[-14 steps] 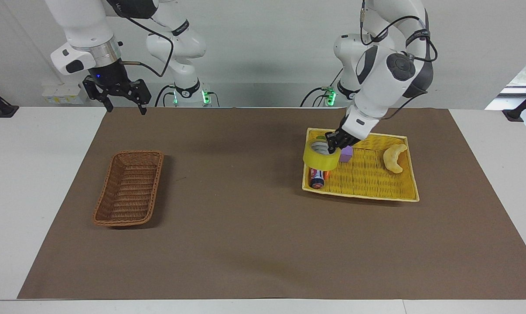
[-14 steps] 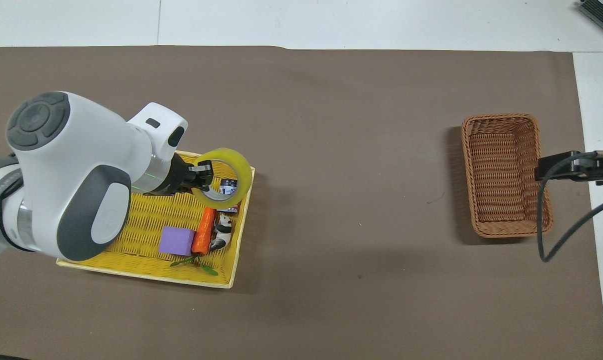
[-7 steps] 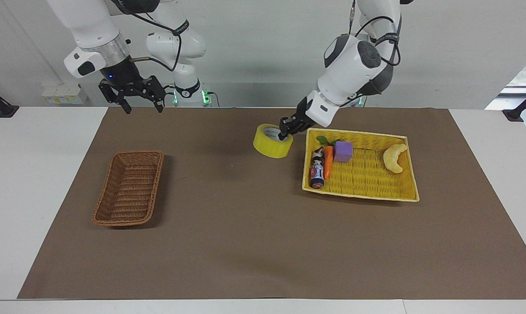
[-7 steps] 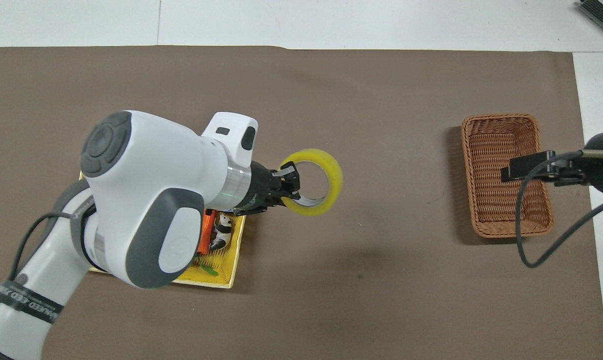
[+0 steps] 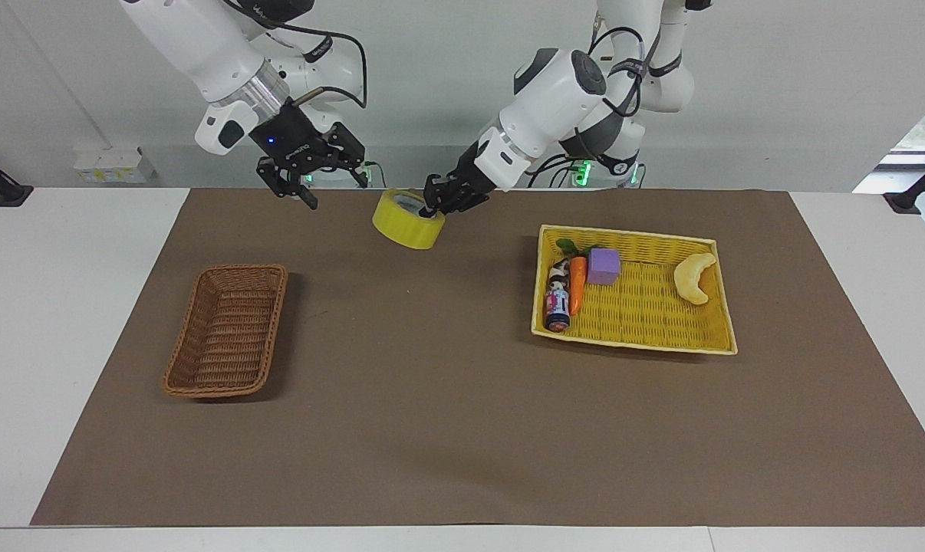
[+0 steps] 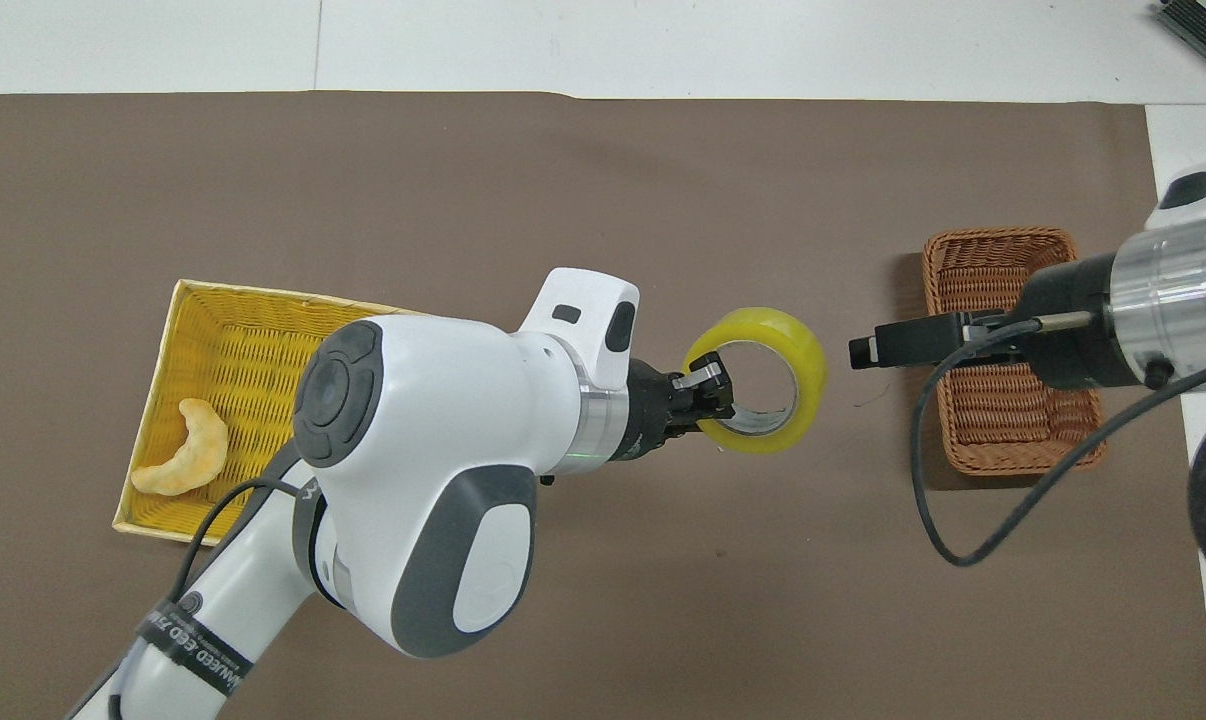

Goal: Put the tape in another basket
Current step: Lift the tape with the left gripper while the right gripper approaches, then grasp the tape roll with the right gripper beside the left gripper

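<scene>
Gripping the yellow-green translucent tape roll point(image 5: 408, 218) by its wall, left end effector point(image 5: 436, 205) hangs over mid table point(image 5: 432, 399). Right end effector point(image 5: 313, 184), fingers apart, hangs w/ nothing held beside it; dark brown wicker basket point(image 5: 227, 331) sits well apart.

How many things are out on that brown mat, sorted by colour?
Yellow: 3, the translucent yellow-green tape roll held up by the left gripper, the bright yellow woven basket, the pale yellow crescent-shaped toy
Brown: 1, the dark brown wicker basket
Orange: 1, the toy carrot
Purple: 1, the cube
Multicoloured: 2, the small figurine, the small printed can
Total: 8
</scene>
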`<action>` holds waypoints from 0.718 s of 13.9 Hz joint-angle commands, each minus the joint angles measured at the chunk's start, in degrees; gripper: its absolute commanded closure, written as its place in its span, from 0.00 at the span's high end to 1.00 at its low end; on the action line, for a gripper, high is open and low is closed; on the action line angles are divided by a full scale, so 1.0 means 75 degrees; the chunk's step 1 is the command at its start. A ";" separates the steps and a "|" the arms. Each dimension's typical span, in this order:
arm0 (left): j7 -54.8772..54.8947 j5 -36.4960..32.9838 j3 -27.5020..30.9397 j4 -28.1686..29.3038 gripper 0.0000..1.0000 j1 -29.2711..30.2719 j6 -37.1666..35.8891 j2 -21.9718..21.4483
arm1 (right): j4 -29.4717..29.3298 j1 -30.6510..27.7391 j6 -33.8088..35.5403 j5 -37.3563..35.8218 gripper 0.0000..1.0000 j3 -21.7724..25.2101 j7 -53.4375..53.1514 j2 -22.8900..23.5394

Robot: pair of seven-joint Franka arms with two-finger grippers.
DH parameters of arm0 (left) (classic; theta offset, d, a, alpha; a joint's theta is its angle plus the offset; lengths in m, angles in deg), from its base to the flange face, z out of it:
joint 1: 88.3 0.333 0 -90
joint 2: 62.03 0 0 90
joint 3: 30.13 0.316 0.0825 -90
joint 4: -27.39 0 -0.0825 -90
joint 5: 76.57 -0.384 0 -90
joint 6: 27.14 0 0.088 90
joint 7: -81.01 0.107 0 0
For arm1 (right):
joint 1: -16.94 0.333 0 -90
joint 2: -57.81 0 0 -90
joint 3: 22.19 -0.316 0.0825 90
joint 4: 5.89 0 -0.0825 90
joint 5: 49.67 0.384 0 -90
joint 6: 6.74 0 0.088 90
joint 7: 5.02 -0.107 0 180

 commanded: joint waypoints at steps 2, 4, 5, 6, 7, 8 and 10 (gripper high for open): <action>-0.0027 0.0229 -0.0123 -0.0211 0.00 -0.0148 0.0633 0.0131 | 0.0751 -0.0154 -0.0481 0.0828 1.00 -0.0011 0.1363 -0.0136; -0.0027 0.0311 -0.0275 -0.0223 0.00 -0.0183 0.0714 0.0131 | 0.0788 -0.0143 -0.0600 0.0863 1.00 -0.0011 0.1519 -0.0125; -0.0027 0.0312 -0.0322 -0.0223 0.00 -0.0195 0.0855 0.0131 | 0.0788 -0.0131 -0.0658 0.0887 1.00 -0.0011 0.1612 -0.0113; -0.0027 0.0312 -0.0346 -0.0234 0.00 -0.0206 0.0949 0.0178 | 0.0799 -0.0119 -0.0844 0.0934 1.00 -0.0011 0.1718 -0.0113; -0.0027 0.0312 -0.0462 -0.0316 0.00 -0.0207 0.0961 0.0190 | 0.0799 -0.0119 -0.0869 0.0957 1.00 -0.0011 0.1730 -0.0113; -0.0027 0.0312 -0.0509 -0.0340 0.00 -0.0195 0.0996 0.0225 | 0.0811 -0.0108 -0.0869 0.0957 1.00 -0.0011 0.1753 -0.0125; -0.0038 0.0312 -0.0696 -0.0456 0.00 -0.0195 0.1357 0.0341 | 0.0893 -0.0096 -0.0904 0.0911 1.00 -0.0023 0.1940 -0.0148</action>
